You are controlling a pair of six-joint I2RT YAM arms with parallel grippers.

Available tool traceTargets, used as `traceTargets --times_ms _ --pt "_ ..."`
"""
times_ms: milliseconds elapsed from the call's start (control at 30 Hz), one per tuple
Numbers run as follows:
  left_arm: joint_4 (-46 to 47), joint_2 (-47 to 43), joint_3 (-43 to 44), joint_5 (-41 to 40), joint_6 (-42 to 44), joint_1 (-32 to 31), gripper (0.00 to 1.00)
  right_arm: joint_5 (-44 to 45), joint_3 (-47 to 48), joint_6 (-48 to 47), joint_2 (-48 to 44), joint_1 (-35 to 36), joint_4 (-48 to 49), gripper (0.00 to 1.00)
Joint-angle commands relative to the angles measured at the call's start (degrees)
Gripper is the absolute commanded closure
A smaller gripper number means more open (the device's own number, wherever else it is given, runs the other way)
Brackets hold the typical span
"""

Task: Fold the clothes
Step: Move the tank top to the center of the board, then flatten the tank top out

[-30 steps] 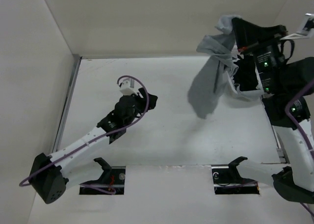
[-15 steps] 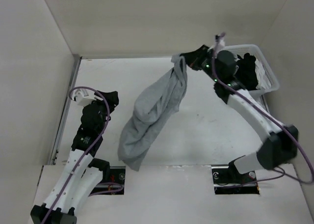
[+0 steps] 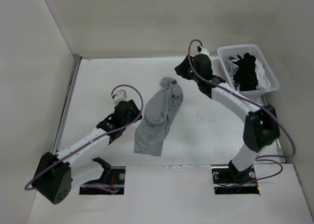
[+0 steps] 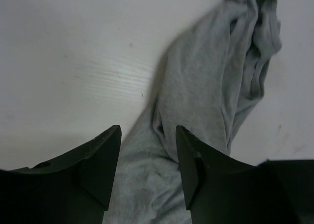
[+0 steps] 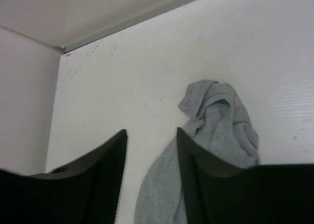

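1. Basket contents first: the white slatted basket (image 3: 238,47) stands at the far right corner of the table (image 3: 98,81). I see a black garment (image 3: 245,72) heaped inside it, with white fabric (image 3: 265,79) along its right side and a scrap of grey at its far left corner.
2. Outside that basket, the clothes (image 3: 158,117) lie on the bare table near the middle. They are one light-grey garment, crumpled into a long strip. The far end is bunched up, and the near end is flatter and wider.
3. On my left side, the left gripper (image 4: 146,135) hangs over the left edge of the grey garment. Its fingers are apart, with cloth showing below the gap, and nothing is pinched.
4. On my right side, the right gripper (image 5: 151,135) has its fingers spread and holds nothing. It sits above the table near the bunched far end of the garment, apart from it. In its wrist view, that end lies to the right of the fingers.
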Motion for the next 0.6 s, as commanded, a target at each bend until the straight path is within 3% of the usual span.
traceTargets --times_ms 0,33,67,133,167,267,400,567 --pt "5.66 5.83 5.70 -3.56 5.34 -6.98 0.58 8.75 -9.68 -3.50 -9.20 2.78 1.99 0.64" --pt "6.54 8.21 7.45 -4.53 7.01 -9.70 0.60 8.58 -12.59 -2.97 -9.56 3.13 1.64 0.78" --pt "6.98 10.58 9.47 -5.50 9.37 -11.99 0.61 8.31 -15.31 -2.53 -9.65 3.65 1.64 0.86" --pt "6.03 14.98 13.69 -8.92 13.86 -15.77 0.57 7.44 -19.72 -1.65 -8.95 4.71 2.60 0.87" --pt "4.63 16.65 15.45 -11.02 15.18 -17.10 0.54 6.74 -21.13 -1.13 -8.34 5.32 3.39 0.82" --pt "0.93 19.82 18.01 -18.06 17.47 -20.18 0.45 5.06 -23.60 -0.60 -5.62 7.43 7.42 0.53" --pt "-0.48 23.51 19.33 -17.03 18.45 -20.63 0.43 3.48 -22.38 2.12 -0.35 8.05 7.96 0.47" --pt "-0.13 27.38 20.56 -12.98 16.95 -18.96 0.49 5.23 -21.58 5.82 3.71 8.05 8.23 0.49"
